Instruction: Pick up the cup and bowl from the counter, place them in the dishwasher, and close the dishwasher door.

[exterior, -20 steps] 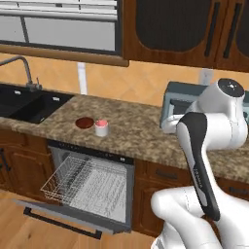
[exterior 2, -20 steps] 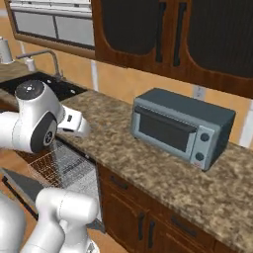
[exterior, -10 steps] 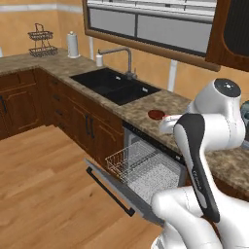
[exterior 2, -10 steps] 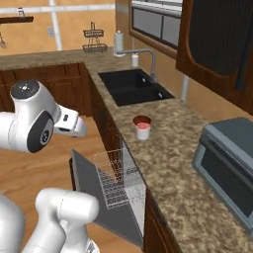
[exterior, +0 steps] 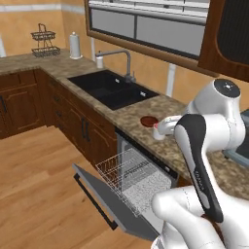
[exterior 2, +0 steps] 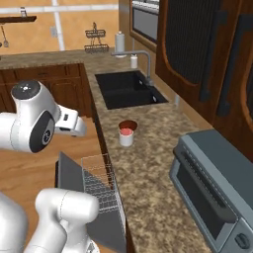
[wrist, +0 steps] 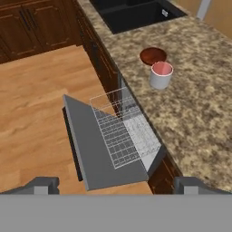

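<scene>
Cup [wrist: 161, 74] touching bowl [wrist: 152, 56] on surface [wrist: 199, 104] near dishwasher door [wrist: 93, 149] (dropped for loading); pincer [wrist: 115, 183] released, grasping nothing.

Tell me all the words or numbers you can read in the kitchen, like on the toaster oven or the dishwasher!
None can be read: no words, numbers or signs.
The toaster oven has a knob but no readable label.
The dishwasher door, the cup and the bowl are plain.
</scene>
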{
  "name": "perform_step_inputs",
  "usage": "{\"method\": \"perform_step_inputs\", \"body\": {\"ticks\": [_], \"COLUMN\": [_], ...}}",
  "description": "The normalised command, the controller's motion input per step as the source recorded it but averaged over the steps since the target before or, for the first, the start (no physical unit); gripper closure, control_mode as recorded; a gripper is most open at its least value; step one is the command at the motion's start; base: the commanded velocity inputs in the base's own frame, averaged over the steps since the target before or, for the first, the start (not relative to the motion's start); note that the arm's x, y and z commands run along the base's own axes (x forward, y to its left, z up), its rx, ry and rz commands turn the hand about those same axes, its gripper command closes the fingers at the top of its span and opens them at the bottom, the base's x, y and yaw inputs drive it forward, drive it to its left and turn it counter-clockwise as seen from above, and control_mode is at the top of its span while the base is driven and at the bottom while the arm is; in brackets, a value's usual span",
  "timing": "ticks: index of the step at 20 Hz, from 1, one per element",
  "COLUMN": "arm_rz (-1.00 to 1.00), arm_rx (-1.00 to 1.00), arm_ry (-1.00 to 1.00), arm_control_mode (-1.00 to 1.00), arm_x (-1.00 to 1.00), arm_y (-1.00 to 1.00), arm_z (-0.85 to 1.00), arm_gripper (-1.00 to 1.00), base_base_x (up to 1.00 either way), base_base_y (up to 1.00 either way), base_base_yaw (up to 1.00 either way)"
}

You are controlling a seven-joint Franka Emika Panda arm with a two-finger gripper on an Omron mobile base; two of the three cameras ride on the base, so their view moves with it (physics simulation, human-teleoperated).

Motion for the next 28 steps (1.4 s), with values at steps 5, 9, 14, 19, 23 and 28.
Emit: {"method": "perform_step_inputs", "body": {"ticks": [5, 9, 14, 19, 23, 28], "arm_rz": [0.0, 0.0, 0.0, 0.0, 0.03, 0.08], "arm_rx": [0.0, 0.0, -0.1, -0.12, -0.08, -0.03], "arm_ry": [0.0, 0.06, 0.17, 0.09, 0.01, 0.0], "arm_control_mode": [1.0, -1.0, -1.0, -1.0, -1.0, -1.0], "arm_x": [0.0, 0.28, 0.91, 0.88, 0.41, 0.06], "arm_y": [0.0, 0.0, 0.19, -0.01, -0.36, -0.6], "arm_z": [0.0, 0.0, -0.03, -0.25, -0.31, -0.43], "arm_gripper": [-1.0, -1.0, -1.0, -1.0, -1.0, -1.0], "base_base_x": [0.54, 0.11, 0.0, 0.0, 0.0, 0.0], "base_base_y": [0.0, 0.0, 0.0, 0.0, 0.0, 0.0], "base_base_yaw": [0.0, 0.0, 0.0, 0.0, 0.0, 0.0]}}
